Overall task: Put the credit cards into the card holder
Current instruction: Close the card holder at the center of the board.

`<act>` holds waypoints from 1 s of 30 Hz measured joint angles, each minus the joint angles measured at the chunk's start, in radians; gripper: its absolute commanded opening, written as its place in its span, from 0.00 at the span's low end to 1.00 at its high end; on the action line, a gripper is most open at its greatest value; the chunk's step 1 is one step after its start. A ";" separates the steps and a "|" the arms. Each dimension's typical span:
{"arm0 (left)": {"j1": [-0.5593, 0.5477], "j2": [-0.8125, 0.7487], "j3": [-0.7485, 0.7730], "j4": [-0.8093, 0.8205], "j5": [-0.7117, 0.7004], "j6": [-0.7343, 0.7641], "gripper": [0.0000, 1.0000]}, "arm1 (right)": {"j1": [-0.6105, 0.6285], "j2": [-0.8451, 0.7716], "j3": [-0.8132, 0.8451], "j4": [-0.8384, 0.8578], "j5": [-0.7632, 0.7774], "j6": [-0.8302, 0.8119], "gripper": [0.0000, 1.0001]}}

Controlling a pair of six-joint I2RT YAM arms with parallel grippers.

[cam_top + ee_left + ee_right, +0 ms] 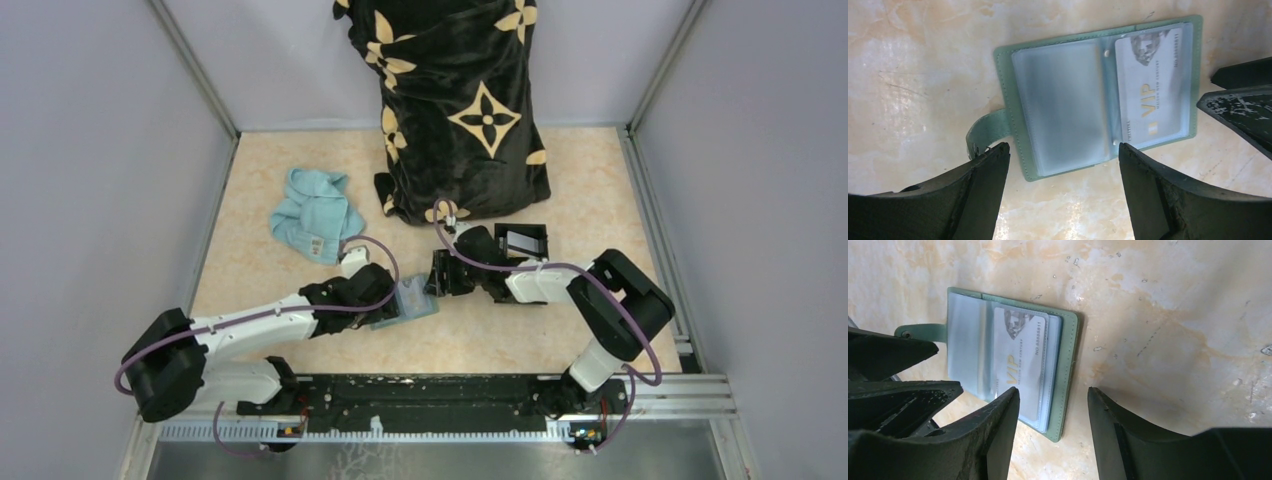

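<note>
**Card holder open on table, both pincers empty**

Left gripper hovers over the card holder, jaws spread wide, gripping nothing. Holder lies flat and unfolded mid-table. Silvery VIP credit card sits in its clear sleeve, on the half nearer the right gripper. That one's jaws are parted and empty.

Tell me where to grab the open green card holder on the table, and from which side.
Probably the strap tab, from the side of the left hand. The card holder lies open and flat on the table, so its covers give little to pinch, while the strap sticks out past the edge by the empty sleeve, clear of the VIP card.
</note>
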 measured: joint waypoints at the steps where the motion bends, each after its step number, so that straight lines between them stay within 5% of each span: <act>1: 0.000 0.003 0.000 -0.007 -0.002 -0.004 0.86 | 0.000 0.002 0.000 0.005 -0.004 0.002 0.54; 15: 0.000 0.065 -0.005 0.007 -0.021 -0.032 0.83 | -0.006 0.079 -0.007 0.165 -0.098 0.035 0.55; 30: 0.000 0.050 -0.053 0.081 -0.058 -0.043 0.75 | -0.026 0.125 -0.169 0.543 -0.205 0.151 0.54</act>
